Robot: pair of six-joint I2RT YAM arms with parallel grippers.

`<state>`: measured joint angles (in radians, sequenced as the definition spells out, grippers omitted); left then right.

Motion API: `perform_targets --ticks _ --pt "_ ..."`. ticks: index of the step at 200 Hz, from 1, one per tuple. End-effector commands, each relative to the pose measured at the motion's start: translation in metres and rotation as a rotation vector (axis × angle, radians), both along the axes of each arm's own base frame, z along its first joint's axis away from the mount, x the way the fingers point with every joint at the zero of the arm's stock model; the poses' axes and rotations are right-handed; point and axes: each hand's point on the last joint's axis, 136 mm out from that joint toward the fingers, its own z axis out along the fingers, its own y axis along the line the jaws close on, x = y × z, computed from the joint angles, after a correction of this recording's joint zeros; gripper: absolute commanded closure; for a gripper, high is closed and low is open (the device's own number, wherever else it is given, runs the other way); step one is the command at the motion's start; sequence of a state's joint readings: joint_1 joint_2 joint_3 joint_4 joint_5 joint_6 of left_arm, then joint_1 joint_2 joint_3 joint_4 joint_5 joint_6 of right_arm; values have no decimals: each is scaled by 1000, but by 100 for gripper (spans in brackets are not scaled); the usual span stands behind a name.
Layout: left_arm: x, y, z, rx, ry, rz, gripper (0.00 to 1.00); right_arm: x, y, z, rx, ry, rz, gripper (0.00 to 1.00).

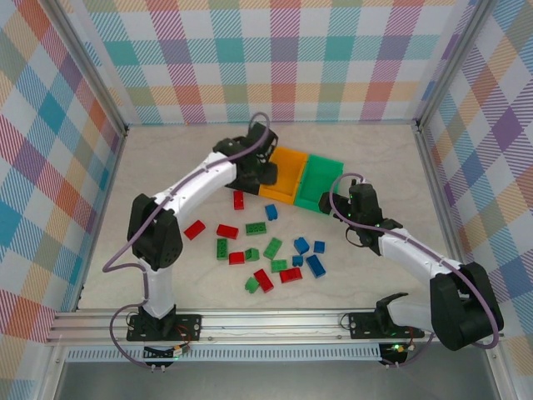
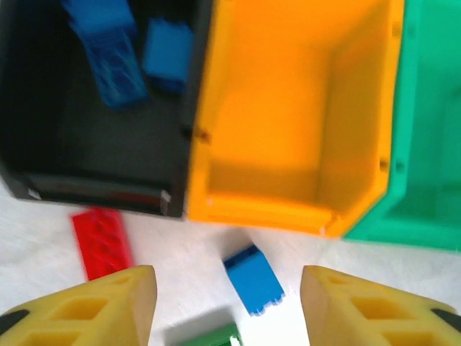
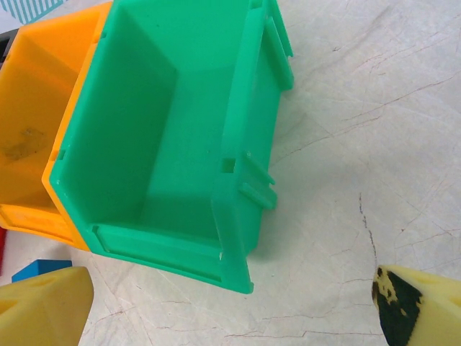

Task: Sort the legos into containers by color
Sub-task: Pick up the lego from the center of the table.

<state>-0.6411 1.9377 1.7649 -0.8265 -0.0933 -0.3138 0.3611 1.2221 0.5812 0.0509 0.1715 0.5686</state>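
My left gripper [image 2: 227,310] hangs open near the front of the black container [image 2: 94,191], nothing between its yellow fingers [image 2: 108,306]. Three blue legos [image 2: 108,50] lie in that container. The orange container [image 2: 288,209] beside it has nothing in it. Below my left jaws a blue lego [image 2: 252,280], a red one [image 2: 101,241] and a green one [image 2: 209,337] lie on the table. My right gripper [image 3: 230,310] stands open over bare table by the near right corner of the green container [image 3: 166,144], which holds nothing. Several red, green and blue legos [image 1: 266,254] lie scattered mid-table.
The three containers stand joined in a row at the back of the table [image 1: 166,167], black on the left under my left arm [image 1: 200,179]. Checked walls [image 1: 275,58] close in the table on three sides. Bare table lies right of the green container [image 1: 321,183].
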Motion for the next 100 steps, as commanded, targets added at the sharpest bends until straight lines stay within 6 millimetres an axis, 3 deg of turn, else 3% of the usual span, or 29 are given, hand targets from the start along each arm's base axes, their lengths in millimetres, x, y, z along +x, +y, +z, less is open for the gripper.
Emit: perform_targets --ticks 1,28,61,100 --pt "-32 -10 -33 -1 101 -26 40 -1 1 2 15 -9 0 1" --pt "-45 -12 -61 18 176 -16 37 0 4 0 25 -2 6 1" --pt "-46 -25 -79 45 209 -41 29 -1 3 0 23 -5 5 1" --pt "-44 -25 -105 147 267 -45 30 -1 2 2 19 -10 3 1"
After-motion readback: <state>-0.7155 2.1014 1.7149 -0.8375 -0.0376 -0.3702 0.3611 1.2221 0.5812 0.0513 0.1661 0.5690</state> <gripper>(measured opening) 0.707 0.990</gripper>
